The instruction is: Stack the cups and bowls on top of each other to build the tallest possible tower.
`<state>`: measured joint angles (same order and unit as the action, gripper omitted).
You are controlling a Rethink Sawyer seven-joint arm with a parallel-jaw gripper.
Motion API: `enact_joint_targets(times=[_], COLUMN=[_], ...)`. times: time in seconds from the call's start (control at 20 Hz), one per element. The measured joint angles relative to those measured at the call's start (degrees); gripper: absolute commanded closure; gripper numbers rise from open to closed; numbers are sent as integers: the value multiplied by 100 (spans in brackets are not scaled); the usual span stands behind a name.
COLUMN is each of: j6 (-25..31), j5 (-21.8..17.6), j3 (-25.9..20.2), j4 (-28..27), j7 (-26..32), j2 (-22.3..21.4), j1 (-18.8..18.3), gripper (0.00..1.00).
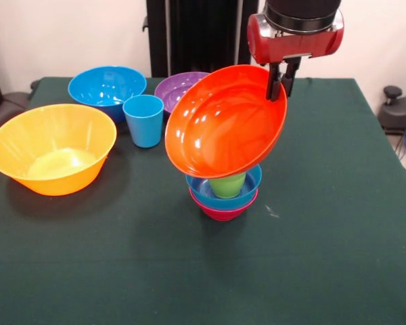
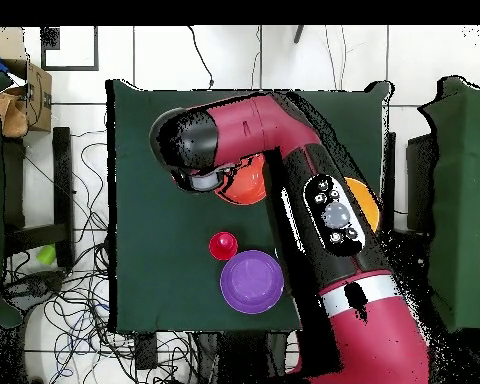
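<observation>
Red arm [image 1: 295, 30] reaches down, jaws pinching the tilted red-orange bowl [image 1: 223, 125] rim.

Tilted red-orange bowl [image 1: 224, 122] blocks tower [image 1: 224, 193] top.

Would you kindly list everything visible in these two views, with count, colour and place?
Red-orange bowl: one, tilted, held by its rim above the tower.
Tower: one; green cup in small blue bowl in small magenta bowl, table centre.
Yellow-orange bowl: one, front view's left.
Large blue bowl: one, far left.
Light blue cup: one, before the blue bowl.
Purple bowl: one, behind the red-orange bowl.
Red cup: one, overhead view only, beside the purple bowl.
Table: one, dark green.
Gripper: one, black, shut on the bowl's rim.
</observation>
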<state>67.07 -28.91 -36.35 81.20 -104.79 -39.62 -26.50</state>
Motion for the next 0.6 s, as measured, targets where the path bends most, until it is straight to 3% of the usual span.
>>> enact_joint_targets(times=[0.6], j6=[-1], j5=[-15], j3=[-28], j4=[84], j7=[0], j2=[-117], j1=[-62], gripper=[100])
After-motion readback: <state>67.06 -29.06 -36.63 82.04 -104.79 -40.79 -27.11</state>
